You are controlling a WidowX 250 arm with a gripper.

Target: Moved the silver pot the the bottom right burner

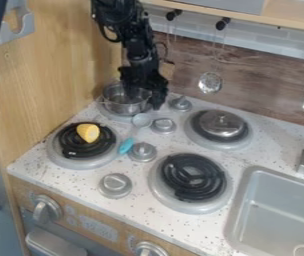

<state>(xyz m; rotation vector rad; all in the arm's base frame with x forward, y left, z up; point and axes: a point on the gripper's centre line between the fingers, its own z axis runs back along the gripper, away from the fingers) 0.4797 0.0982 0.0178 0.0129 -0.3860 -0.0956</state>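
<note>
At the back left burner the gripper (148,100) hangs over the right side of the silver pot (120,105). Its fingers stand apart, one over the pot's inside and the other just outside its right wall; whether either touches the wall, I cannot tell. The pot is upright, partly covered by the gripper. At the bottom right of the four burners, the black-coiled burner (192,177) has nothing on it.
A yellow lemon piece (88,132) lies on the front left burner. A silver lid (221,123) sits on the back right burner. Between the burners are silver knobs (142,152) and a spoon with a blue handle (126,145). The sink (247,200) is at right.
</note>
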